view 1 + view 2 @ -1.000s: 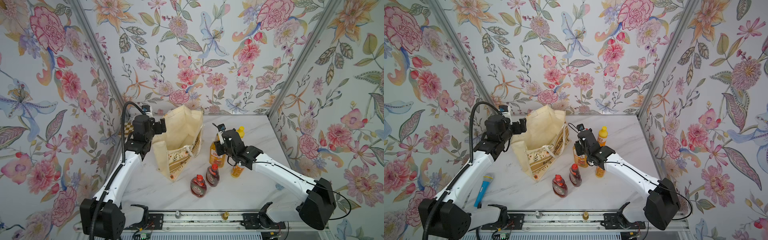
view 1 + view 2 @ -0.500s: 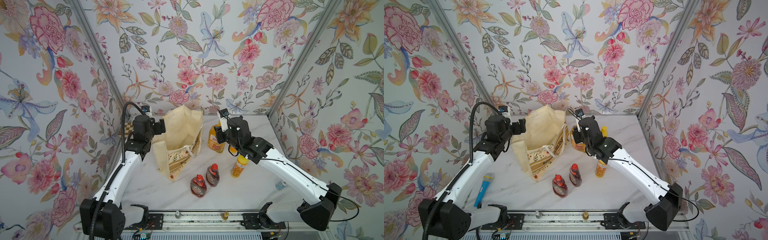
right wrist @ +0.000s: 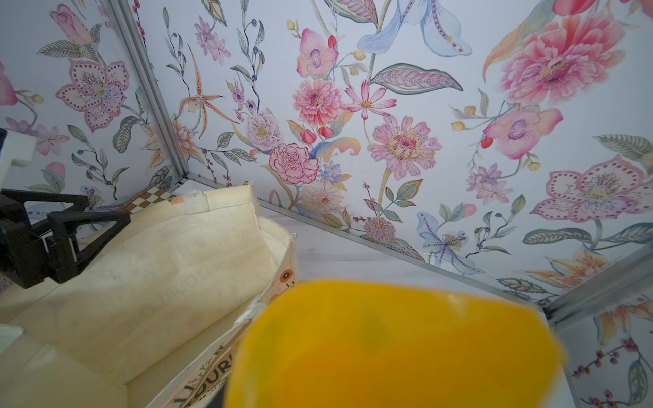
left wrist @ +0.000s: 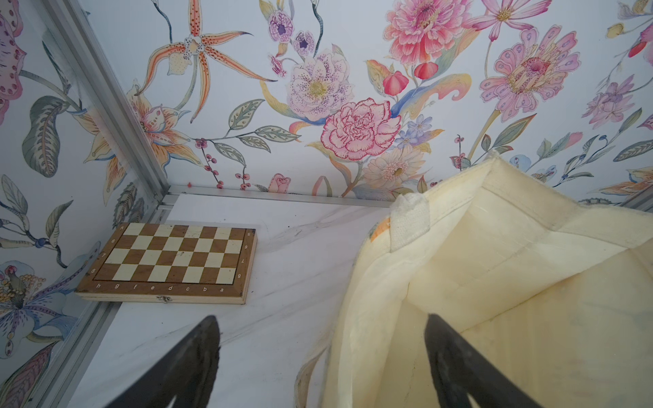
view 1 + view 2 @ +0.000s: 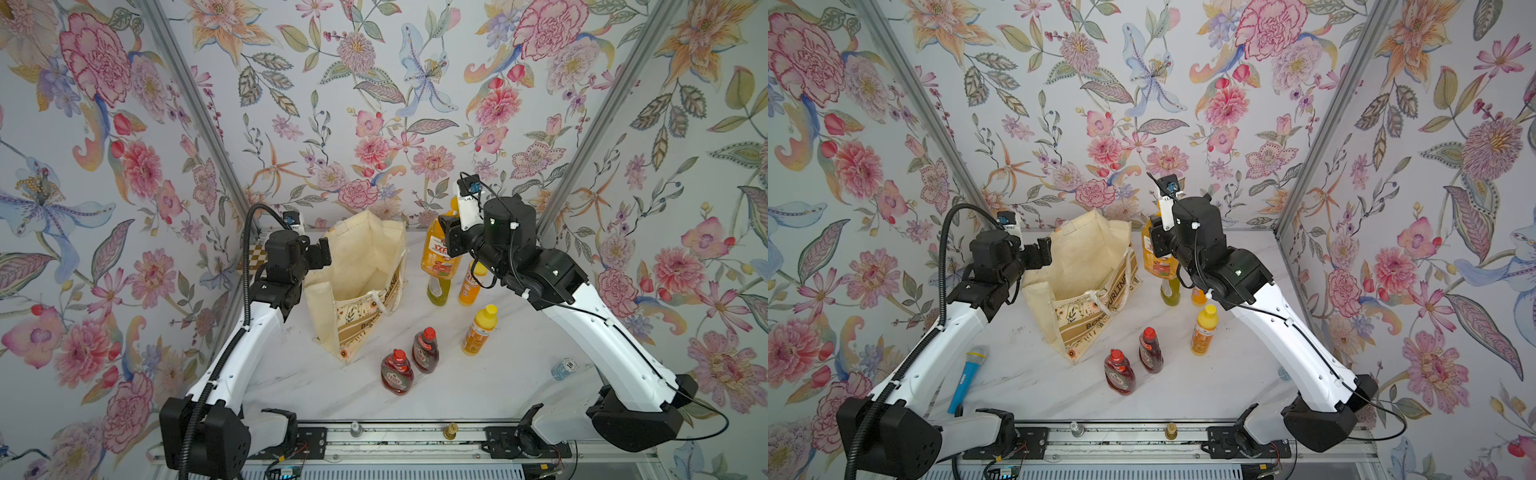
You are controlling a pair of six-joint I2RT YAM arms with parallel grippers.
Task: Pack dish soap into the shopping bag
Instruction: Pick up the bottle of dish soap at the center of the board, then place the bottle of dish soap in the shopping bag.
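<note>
Floral-papered walls (image 5: 374,83) close 3 sides of a white marble worktop (image 5: 332,386), with a metal rail (image 5: 386,432) along its front edge. On it stands 1 shopping bag (image 5: 361,266), upright at left of centre, its mouth gaping and cream lining showing. Dish soap counts 6 bottles. 1 tall orange pump bottle (image 5: 436,253) hangs off the worktop just right of the bag's rim, pinched near its top by the right claw (image 5: 449,239). The other 5 stand upright: 1 olive-green bottle (image 5: 439,291) below the lifted one, 2 orange yellow-capped bottles (image 5: 471,284) (image 5: 480,330) to its right, and 2 dark-red bottles (image 5: 397,372) (image 5: 425,350) side by side near the bag's front corner. The left claw (image 4: 319,319) is spread wide at the bag's left rim, one finger (image 4: 198,353) outside the cloth, the other over the lining; whether it touches the cloth I cannot tell. 1 chessboard (image 4: 169,261) lies flat in the back left corner, 1 blue toy microphone (image 5: 967,376) lies under the left arm, and 1 small blue-and-white cylinder (image 5: 564,368) sits near the right edge. Bare marble runs between the bottles and the rail, and across the back right.
</note>
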